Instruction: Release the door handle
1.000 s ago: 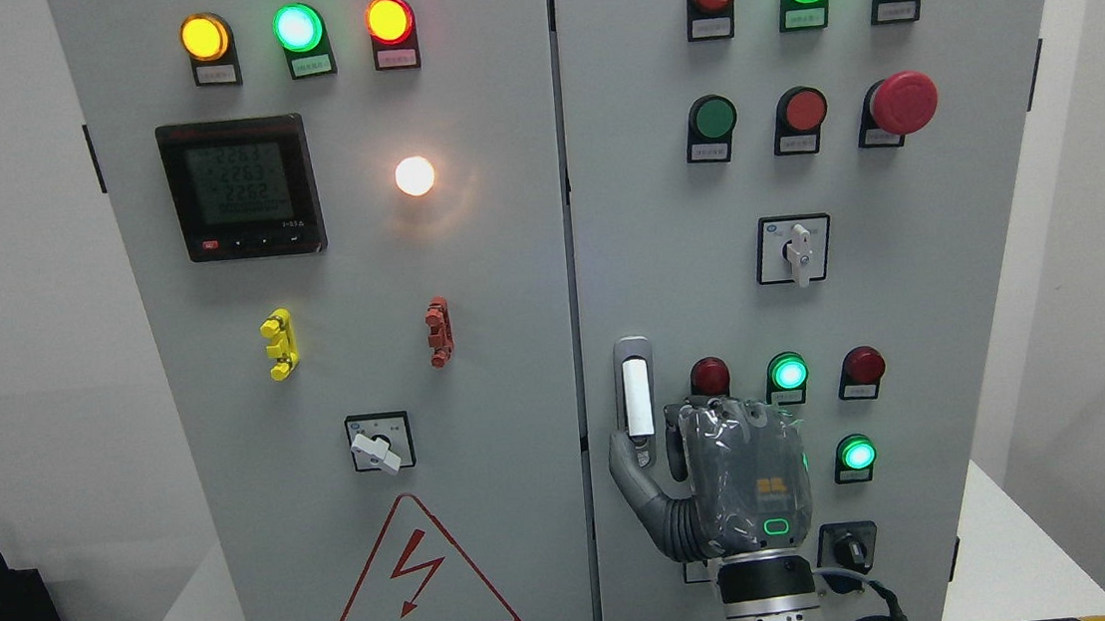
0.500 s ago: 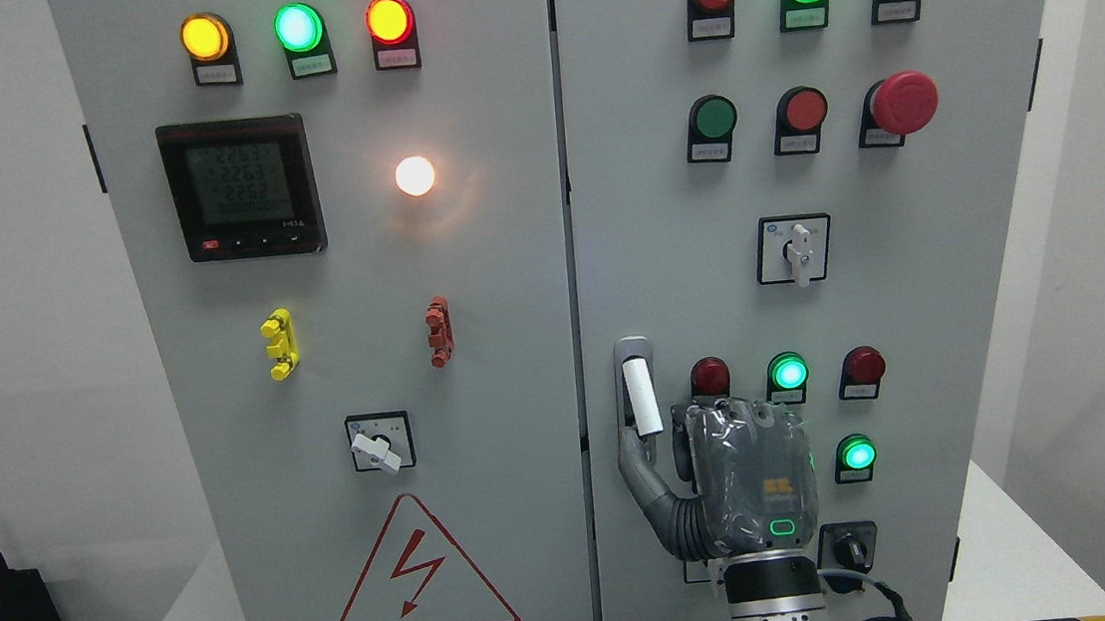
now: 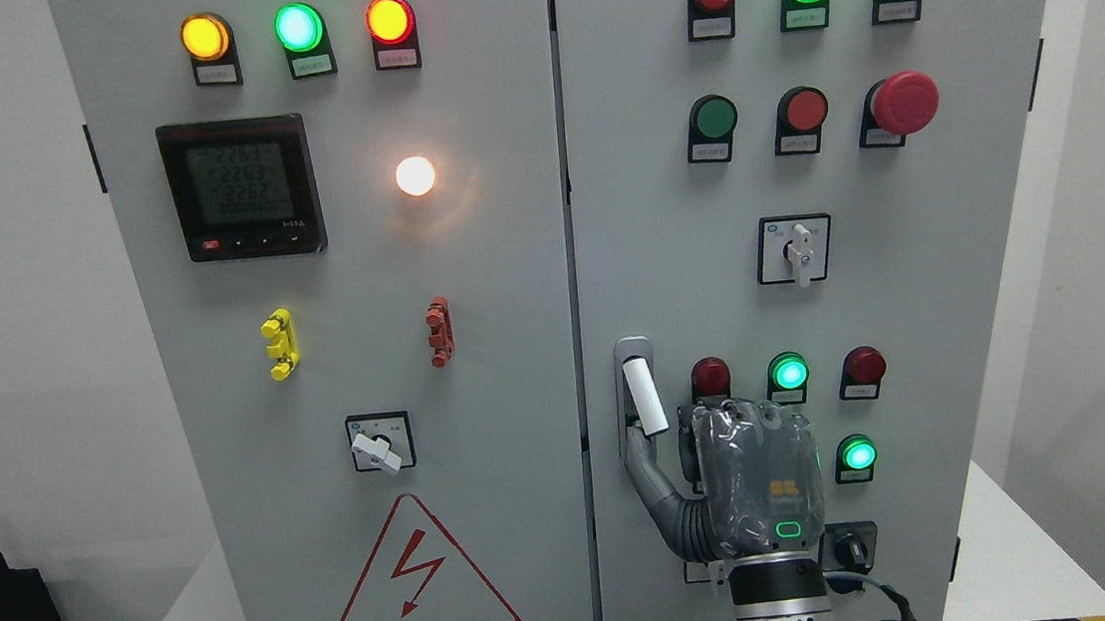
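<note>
Leftmost, a meter (image 3: 241, 188) and warning triangle (image 3: 423, 582) sit on the left door. Just right of the door seam, the white door handle (image 3: 644, 396) tilts out of its recess, the right hand's (image 3: 727, 480) thumb (image 3: 649, 472) touching its lower end; whether the fingers grip cannot be told. Green lamps (image 3: 788, 373) and a black knob (image 3: 849, 550) crowd the hand's right side.

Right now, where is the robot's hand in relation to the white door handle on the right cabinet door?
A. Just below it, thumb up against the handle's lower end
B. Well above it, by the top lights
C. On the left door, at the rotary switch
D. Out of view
A: the right hand sits below the door handle, its thumb reaching up to the handle's tilted lower end.
</note>
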